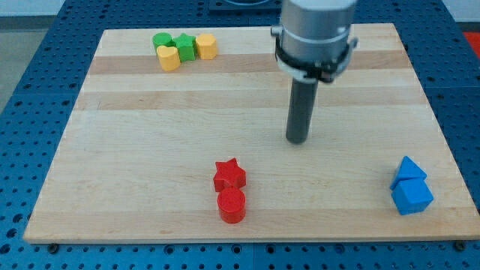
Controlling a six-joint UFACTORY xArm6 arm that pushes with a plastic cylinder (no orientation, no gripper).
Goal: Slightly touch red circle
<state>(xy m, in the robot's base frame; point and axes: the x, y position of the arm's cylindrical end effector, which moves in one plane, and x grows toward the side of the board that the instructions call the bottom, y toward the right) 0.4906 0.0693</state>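
The red circle [232, 205] lies near the view's bottom edge of the wooden board [150, 142], just below and touching a red star [229, 175]. My tip [298, 140] is the lower end of a dark rod in the middle of the board. It stands up and to the right of the red circle, well apart from it and from the red star.
A cluster at the view's top left holds a green circle [160, 40], a green star [184, 46], a yellow block [169, 58] and a yellow block [206, 46]. Two blue blocks [410, 185] sit together at the view's bottom right.
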